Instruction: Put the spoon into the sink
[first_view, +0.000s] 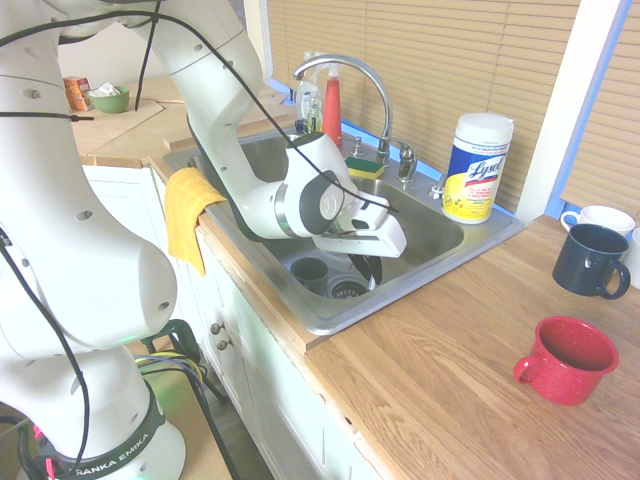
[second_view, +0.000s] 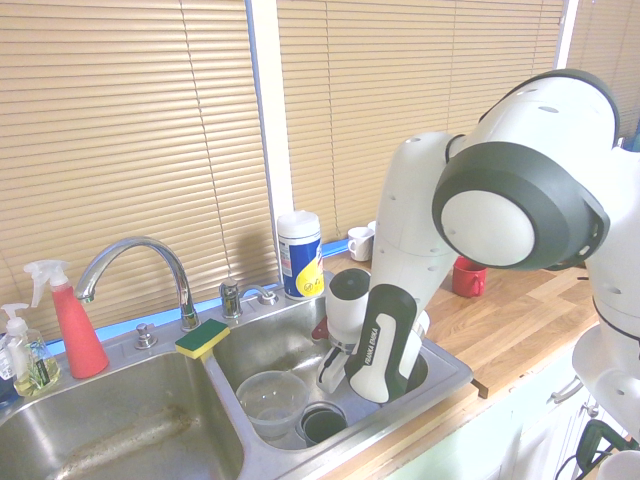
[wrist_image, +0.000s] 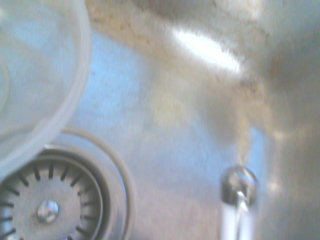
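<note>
since the spoon (wrist_image: 239, 192) is showing bowl-down just above the floor of the sink (first_view: 440, 262), near the drain (wrist_image: 50, 200), i'm lowering gently; whether the tool (first_view: 367, 268) is gripping it, i cannot tell.

A home kitchen is shown. A steel double sink (first_view: 455, 245) with a curved faucet (first_view: 345, 72) is set into a wooden counter (first_view: 450, 370), and white cabinets (first_view: 245, 350) are seen below it. A sponge (second_view: 202, 338), a red spray bottle (second_view: 72, 325), a soap bottle (second_view: 25, 355) and a tub of wipes (first_view: 477, 165) are placed around the sink. Mugs (first_view: 567, 360) are kept on the counter, a yellow cloth (first_view: 190, 215) is hung over the edge, and window blinds (second_view: 130, 140) are seen behind.
</note>
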